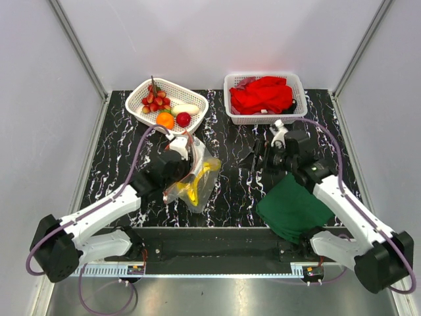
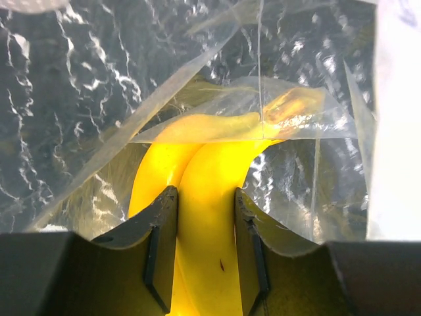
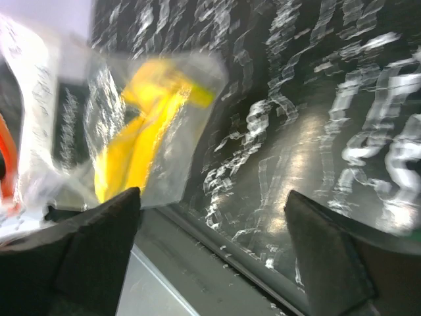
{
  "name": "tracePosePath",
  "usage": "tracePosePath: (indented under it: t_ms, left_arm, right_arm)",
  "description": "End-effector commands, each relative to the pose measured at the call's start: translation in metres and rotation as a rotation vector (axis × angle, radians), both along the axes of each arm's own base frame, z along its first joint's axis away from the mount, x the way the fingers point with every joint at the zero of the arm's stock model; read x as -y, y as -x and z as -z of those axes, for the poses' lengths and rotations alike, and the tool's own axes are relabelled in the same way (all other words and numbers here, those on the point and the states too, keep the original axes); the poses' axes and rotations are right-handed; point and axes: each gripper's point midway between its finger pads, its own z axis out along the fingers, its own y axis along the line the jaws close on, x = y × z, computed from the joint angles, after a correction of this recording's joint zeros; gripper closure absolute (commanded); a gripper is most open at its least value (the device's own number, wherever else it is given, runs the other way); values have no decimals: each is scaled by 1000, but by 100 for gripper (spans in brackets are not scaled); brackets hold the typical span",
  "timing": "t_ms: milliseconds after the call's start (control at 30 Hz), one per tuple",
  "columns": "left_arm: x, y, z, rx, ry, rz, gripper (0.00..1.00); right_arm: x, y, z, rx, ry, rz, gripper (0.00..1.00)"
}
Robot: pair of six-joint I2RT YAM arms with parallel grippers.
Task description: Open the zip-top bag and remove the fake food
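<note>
Overhead view: the zip-top bag [image 1: 200, 191] hangs crumpled from the left claw above the black marbled counter [image 1: 230, 197], and yellow bananas [image 1: 196, 183] show through it. The left claw [image 1: 189, 168] is at the bag's far-left edge, in contact with it. The right claw [image 1: 263, 157] hovers well to the right of the bag, apart from it. Beyond the bag, a white basket [image 1: 137, 106] holds other fake food.

Left wrist view: the left claw [image 2: 205, 230] is narrowed onto the bananas [image 2: 204, 171], with one dark finger touching each side. The bananas' length runs straight away from the claw. The bag's clear plastic [image 2: 85, 85] drapes over their far ends. It is not possible to tell whether film sits between the fingers and the fruit.

Right wrist view: the right claw [image 3: 210, 250] is spread wide and empty. The bag [image 3: 72, 118] and its bananas [image 3: 145, 131] sit off to its upper left.

The left arm is the nearer one. A pull back along the bananas' length looks likely to draw them out.
</note>
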Motion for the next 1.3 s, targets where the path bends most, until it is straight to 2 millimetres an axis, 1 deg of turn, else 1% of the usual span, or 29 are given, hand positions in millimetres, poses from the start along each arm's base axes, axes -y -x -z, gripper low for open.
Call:
tracePosePath:
  t_ms: [0,33,67,100,133,167,200,233,367,400,467,533,633,667,700,733,767,800,833,867,900,933,967,1000,1067,1100,1167,1233,1267]
  left_arm:
    - [23,6,-35,17,200,102,100]
    - [21,4,-38,22,213,90,100]
    - [26,8,-40,7,238,121,100]
    - [28,9,-41,0,254,125,100]
    - [29,10,-43,-4,268,129,100]
    - [32,11,-45,-7,285,144,100]
    - [35,12,-45,-18,295,148,100]
    - [37,13,-46,-22,305,157,100]
    - [43,14,-51,-43,357,166,100]
    - [43,14,-52,-44,366,165,100]
    - [47,14,-55,-54,388,175,100]
    - [49,15,-59,-53,407,179,100]
    - [51,15,-66,-43,429,184,100]
    - [50,15,-68,-41,429,185,100]
    - [50,16,-70,-37,433,187,100]
    - [50,16,-69,-42,435,189,100]
    - [50,17,-70,-40,437,191,100]
    - [50,16,-70,-35,438,188,100]
    - [47,15,-68,-24,435,174,100]
    - [44,15,-70,-5,437,168,100]
    - [42,14,-71,11,438,157,100]
    - [37,11,-72,35,432,131,100]
    - [32,11,-65,39,417,115,100]
    - [27,11,-69,63,418,96,100]
    - [16,6,-65,102,407,46,100]
    - [13,8,-67,119,414,40,100]
    - [3,3,-65,140,397,-16,100]
    - [-5,3,-67,161,405,-49,100]
    - [-7,4,-70,173,417,-57,100]
  right_arm:
    - [-45,20,11,-54,-246,-263,9]
    - [-50,19,10,-28,-272,-296,12]
    - [-54,22,18,-33,-294,-339,13]
    - [-56,22,20,-37,-318,-338,13]
    - [-59,18,13,20,-346,-348,12]
    - [-62,24,18,10,-361,-366,11]
    - [-64,24,16,15,-379,-370,8]
    - [-67,24,14,31,-383,-376,7]
    - [-75,25,20,19,-396,-399,11]
    - [-78,24,15,30,-421,-404,12]
    - [-81,23,20,9,-430,-408,21]
    - [-83,22,23,-4,-429,-401,37]
    - [-81,18,33,-24,-401,-366,41]
    - [-80,14,34,-16,-390,-342,50]
    - [-79,12,37,-26,-382,-325,55]
    - [-79,9,37,-22,-378,-304,63]
    - [-79,8,36,-29,-384,-293,80]
    - [-79,6,35,-30,-387,-284,91]
    - [-77,1,35,-25,-380,-243,98]
    - [-74,-1,36,-33,-372,-212,100]
    - [-70,-1,44,-67,-347,-172,100]
    - [-64,-8,46,-59,-323,-108,100]
    - [-60,-9,50,-82,-314,-69,100]
    - [-57,-9,54,-100,-308,-36,100]
    - [-47,-7,59,-117,-325,46,100]
    - [-45,-8,55,-98,-341,63,100]
    - [-37,-7,59,-97,-345,114,100]
    - [-32,-6,65,-108,-319,147,100]
    - [-29,-4,72,-124,-295,158,100]
